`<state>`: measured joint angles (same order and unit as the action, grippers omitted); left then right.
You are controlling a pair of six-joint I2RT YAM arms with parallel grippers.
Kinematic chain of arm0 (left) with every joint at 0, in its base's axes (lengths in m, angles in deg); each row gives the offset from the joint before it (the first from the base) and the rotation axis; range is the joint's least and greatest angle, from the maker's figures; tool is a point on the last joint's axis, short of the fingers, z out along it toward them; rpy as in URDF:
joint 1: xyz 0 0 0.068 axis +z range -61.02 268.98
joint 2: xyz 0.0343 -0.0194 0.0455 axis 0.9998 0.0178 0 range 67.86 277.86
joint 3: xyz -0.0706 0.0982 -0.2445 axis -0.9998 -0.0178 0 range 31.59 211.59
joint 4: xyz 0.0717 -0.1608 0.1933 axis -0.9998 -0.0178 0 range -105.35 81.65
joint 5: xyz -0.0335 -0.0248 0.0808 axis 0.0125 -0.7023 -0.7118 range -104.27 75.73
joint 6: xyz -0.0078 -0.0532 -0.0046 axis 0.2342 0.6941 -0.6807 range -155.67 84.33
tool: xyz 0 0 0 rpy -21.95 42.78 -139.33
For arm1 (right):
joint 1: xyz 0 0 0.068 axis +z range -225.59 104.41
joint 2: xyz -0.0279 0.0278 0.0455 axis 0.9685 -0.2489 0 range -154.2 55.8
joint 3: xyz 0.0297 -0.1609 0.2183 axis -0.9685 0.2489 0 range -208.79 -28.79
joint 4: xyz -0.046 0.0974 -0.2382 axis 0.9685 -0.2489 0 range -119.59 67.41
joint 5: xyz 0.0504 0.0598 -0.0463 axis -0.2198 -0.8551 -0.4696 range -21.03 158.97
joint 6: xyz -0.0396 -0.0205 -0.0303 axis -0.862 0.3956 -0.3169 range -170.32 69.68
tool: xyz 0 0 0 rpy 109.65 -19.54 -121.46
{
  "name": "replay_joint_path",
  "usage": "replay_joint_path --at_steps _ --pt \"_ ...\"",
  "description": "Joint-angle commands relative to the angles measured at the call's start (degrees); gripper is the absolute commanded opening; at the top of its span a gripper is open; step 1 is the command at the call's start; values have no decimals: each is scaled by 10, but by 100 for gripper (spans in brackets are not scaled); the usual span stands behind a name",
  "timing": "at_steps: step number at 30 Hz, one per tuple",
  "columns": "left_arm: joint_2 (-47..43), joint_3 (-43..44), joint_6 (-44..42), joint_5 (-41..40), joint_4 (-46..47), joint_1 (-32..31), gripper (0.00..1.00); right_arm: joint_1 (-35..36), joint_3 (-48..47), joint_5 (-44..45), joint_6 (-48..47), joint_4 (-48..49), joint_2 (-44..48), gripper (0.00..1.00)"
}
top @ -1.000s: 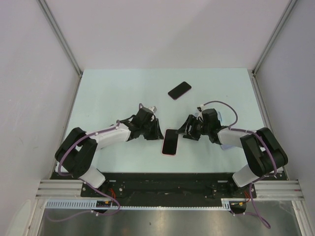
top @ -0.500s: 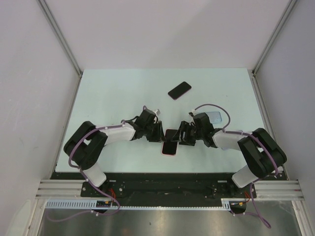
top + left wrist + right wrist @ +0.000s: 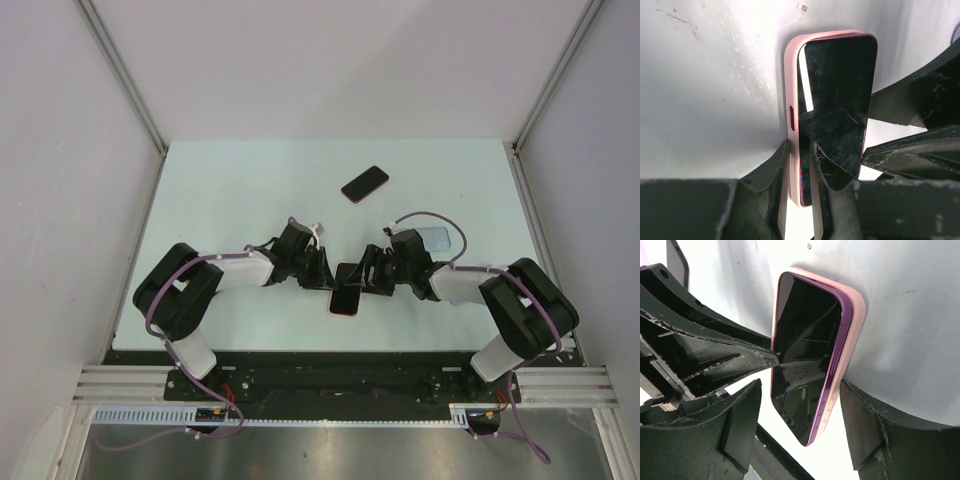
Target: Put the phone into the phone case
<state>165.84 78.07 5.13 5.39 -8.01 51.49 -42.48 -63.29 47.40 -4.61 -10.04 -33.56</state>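
A dark-screened phone with a purple edge [image 3: 345, 299] lies tilted in a pink phone case [image 3: 343, 314] at the table's near middle. In the left wrist view the phone's [image 3: 837, 95] left side sits down inside the case wall [image 3: 791, 90]. My left gripper [image 3: 325, 275] [image 3: 799, 145] is shut on that left case wall and phone edge. My right gripper [image 3: 368, 275] [image 3: 801, 390] is open and straddles the phone [image 3: 802, 365]. Its right finger [image 3: 865, 430] is against the case [image 3: 852, 335]; its left finger stands apart.
A second black phone [image 3: 365, 184] lies farther back, right of centre. A clear bluish case [image 3: 437, 237] lies behind my right arm. The two grippers nearly touch each other over the phone. Grey walls stand on both sides of the table.
Both grippers have closed in on the phone from either side. My left gripper has taken hold of the case's left edge, and my right gripper now straddles the phone.
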Motion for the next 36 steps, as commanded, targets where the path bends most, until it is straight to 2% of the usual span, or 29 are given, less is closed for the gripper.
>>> replay_joint_path --at_steps 1,7,19,23,36 --pt "3 -15 25 53 34 -1 24 -21 19 -73 42 97 -31 68" --pt "-2 -31 49 97 78 0 20 -61 59 -182 120 295 -59 68" --pt "5 -45 72 129 122 2 18 -86 102 -254 202 493 -113 65" --pt "6 -50 84 147 140 2 18 -89 109 -261 222 531 -124 64" --pt "8 -53 82 144 140 6 18 -90 113 -260 234 531 -136 59"
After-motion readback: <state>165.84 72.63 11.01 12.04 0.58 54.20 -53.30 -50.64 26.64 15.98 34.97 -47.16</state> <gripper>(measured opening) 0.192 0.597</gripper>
